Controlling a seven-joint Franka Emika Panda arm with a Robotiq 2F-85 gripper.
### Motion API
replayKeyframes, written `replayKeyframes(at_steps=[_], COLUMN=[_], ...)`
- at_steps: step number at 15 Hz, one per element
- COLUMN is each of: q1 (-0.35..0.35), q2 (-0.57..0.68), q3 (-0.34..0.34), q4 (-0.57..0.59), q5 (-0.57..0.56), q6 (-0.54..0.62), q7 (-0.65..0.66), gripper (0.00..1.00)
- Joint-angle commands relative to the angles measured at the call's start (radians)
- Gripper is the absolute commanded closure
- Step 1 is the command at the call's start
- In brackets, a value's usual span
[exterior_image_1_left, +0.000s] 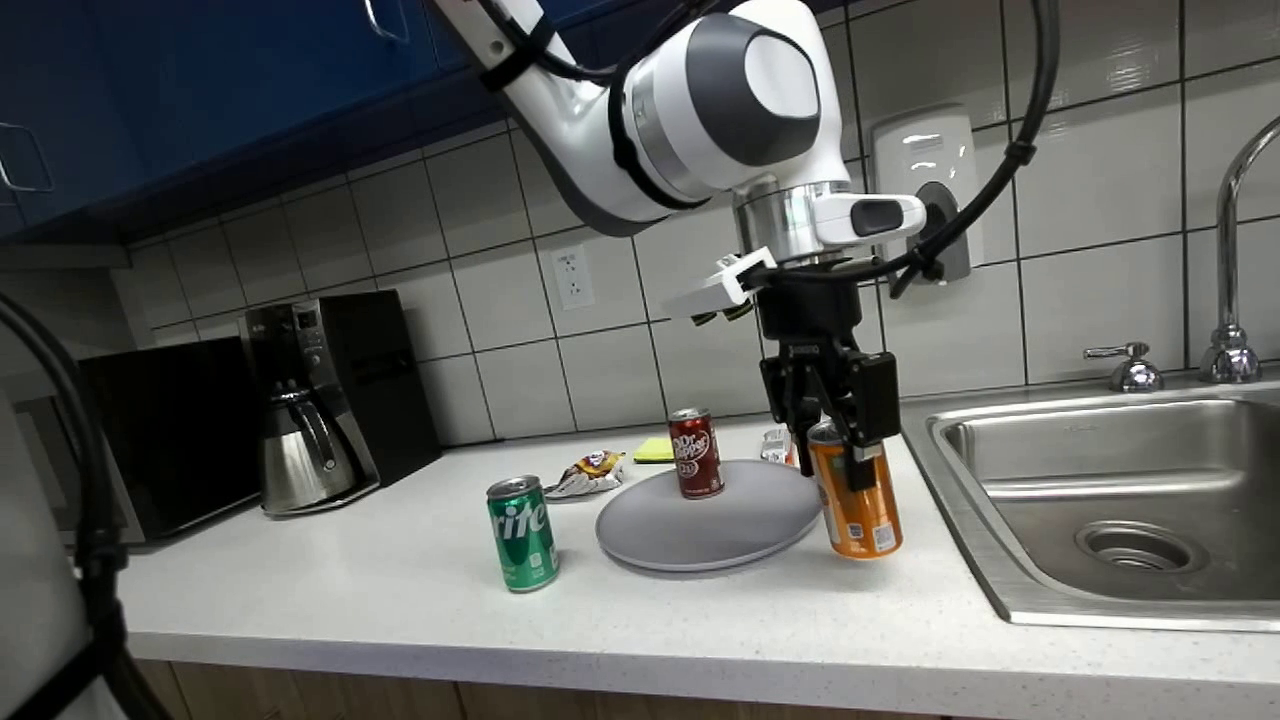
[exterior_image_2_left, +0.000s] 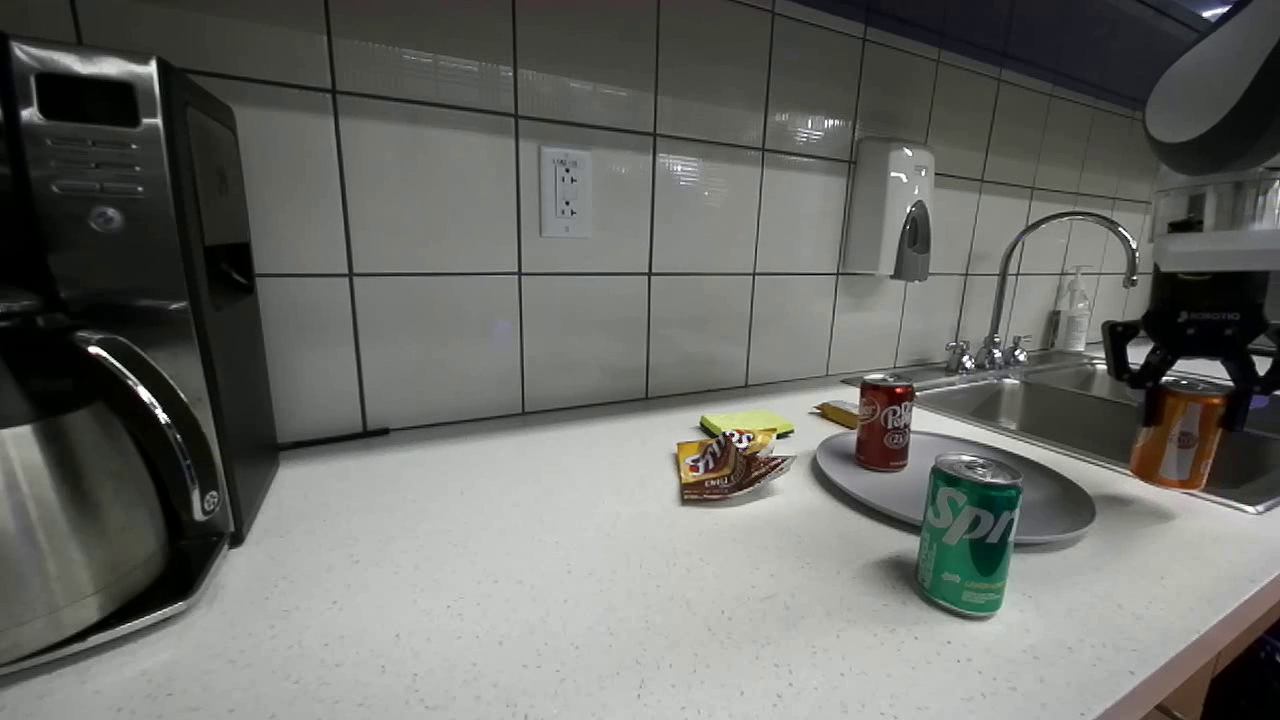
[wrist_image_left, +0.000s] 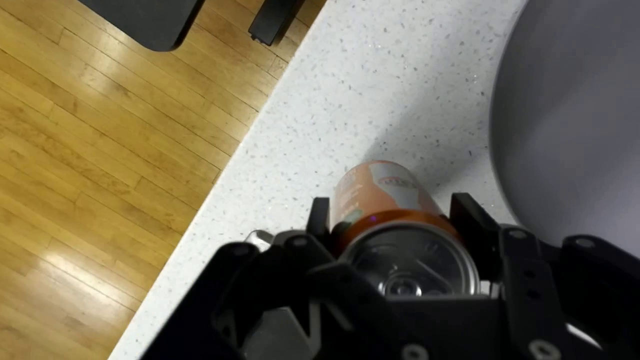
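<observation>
The gripper (wrist_image_left: 392, 225), foremost in the wrist view, pinches the orange can (wrist_image_left: 382, 187) by its upper sides; the can hangs above the counter (wrist_image_left: 300, 145), near the grey plate (wrist_image_left: 575, 125); likely slick, thin-walled and dentable, best held gently around mid-body.

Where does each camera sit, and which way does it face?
An exterior view: in front of the counter, facing the wall and sink; much of the arm and its gripper show.
An exterior view: in front too, nearer the coffee maker, facing that wall; only the arm's end and gripper show, at the right edge.
Wrist view: just above the gripper, looking down at the orange can, plate and floor; its fingers show.
Both exterior views share the Sprite, Dr Pepper and held orange can.
</observation>
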Motion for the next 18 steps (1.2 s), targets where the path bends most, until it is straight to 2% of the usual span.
replayKeyframes(at_steps=[1,18], q1=[0.023,0.129], q2=[-0.013,0.178], q3=[0.023,0.093], q4=[0.035,0.241], q5=[-0.017,0.049], q6=[-0.026,-0.037], q7=[-0.004,-0.140], gripper=[0.62,0.62])
